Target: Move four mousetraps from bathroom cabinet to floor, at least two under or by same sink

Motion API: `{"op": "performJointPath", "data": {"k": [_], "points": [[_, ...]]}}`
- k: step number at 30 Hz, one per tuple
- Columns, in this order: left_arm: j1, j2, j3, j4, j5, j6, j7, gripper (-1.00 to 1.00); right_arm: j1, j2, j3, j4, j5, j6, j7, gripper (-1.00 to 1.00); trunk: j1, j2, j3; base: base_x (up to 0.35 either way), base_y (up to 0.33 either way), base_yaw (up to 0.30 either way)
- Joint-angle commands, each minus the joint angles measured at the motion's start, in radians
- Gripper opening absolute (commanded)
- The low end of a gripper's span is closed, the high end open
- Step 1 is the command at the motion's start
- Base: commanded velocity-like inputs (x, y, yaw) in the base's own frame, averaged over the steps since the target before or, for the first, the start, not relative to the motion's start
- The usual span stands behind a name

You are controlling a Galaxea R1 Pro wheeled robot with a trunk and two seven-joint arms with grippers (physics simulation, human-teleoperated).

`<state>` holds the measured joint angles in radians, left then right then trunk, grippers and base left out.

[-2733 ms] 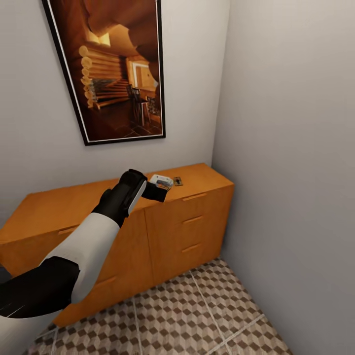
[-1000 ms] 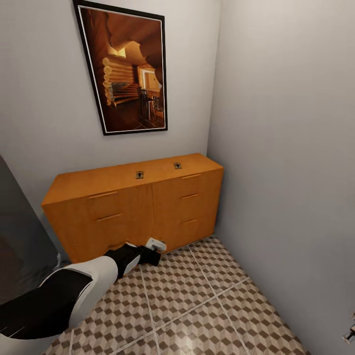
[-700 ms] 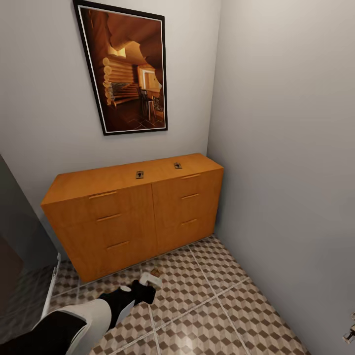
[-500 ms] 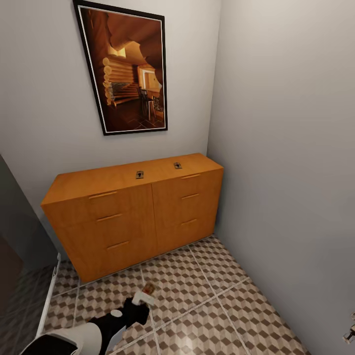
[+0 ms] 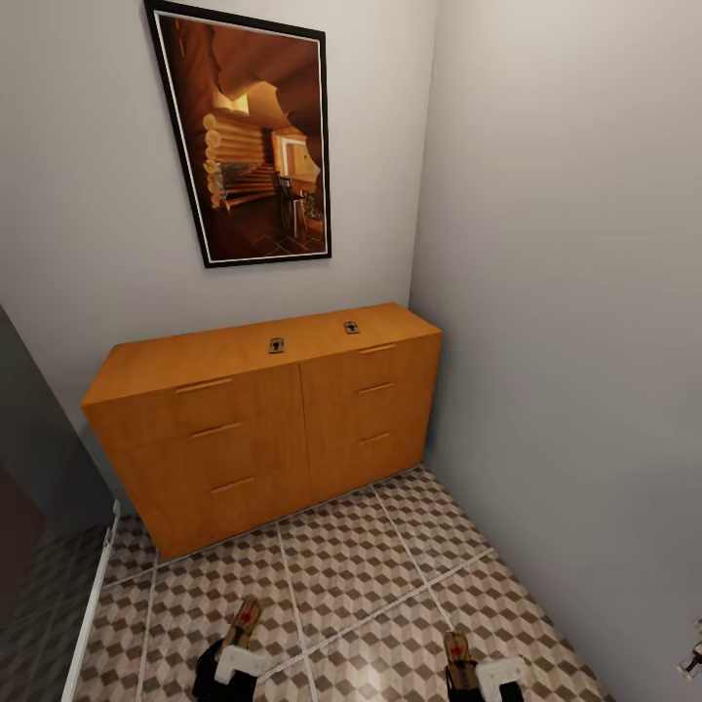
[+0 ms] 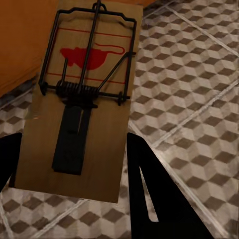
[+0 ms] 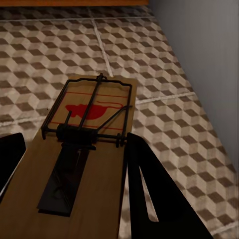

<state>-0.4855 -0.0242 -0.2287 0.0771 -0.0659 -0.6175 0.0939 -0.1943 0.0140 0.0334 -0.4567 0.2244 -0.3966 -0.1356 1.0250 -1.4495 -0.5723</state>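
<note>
The orange-brown cabinet [image 5: 263, 429] stands against the far wall, drawers shut. Two mousetraps [image 5: 277, 345] [image 5: 351, 328] lie on its top. Low at the head view's bottom edge, my left gripper [image 5: 234, 655] is shut on a third mousetrap [image 5: 243, 620] [image 6: 82, 99], held flat between its dark fingers [image 6: 154, 199] above the patterned bathroom floor [image 5: 361, 575], close to the cabinet's base [image 6: 20, 40]. My right gripper [image 5: 470, 671] is shut on a fourth mousetrap [image 5: 455, 646] [image 7: 84, 149], also above the tiles. The sink is out of view.
A grey wall [image 5: 565, 292] [image 7: 209, 50] closes the right side. A framed picture [image 5: 253, 136] hangs above the cabinet. A dark panel [image 5: 29, 448] stands at the left. A small chrome fitting [image 5: 692, 659] shows at the right edge.
My left arm has come down from the cabinet front to just above the floor, still holding its mousetrap. My right gripper, holding its mousetrap, has come into the head view.
</note>
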Motion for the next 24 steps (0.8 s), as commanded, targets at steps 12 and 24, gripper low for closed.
{"op": "performJointPath", "data": {"k": [12,24], "points": [[0.025,-0.002,-0.005,0.004,0.153,-0.086,0.157,-1.0,-0.001,0.009,0.006,-0.049,0.007,-0.001,-0.002,-1.0,0.0,-0.001,-0.001,0.0,0.0,0.0],[0.025,-0.003,-0.005,0.004,0.188,-0.082,0.156,-1.0,-0.001,0.007,0.005,-0.029,0.007,-0.014,-0.004,-1.0,0.0,-0.001,-0.001,0.0,0.0,0.0]]}}
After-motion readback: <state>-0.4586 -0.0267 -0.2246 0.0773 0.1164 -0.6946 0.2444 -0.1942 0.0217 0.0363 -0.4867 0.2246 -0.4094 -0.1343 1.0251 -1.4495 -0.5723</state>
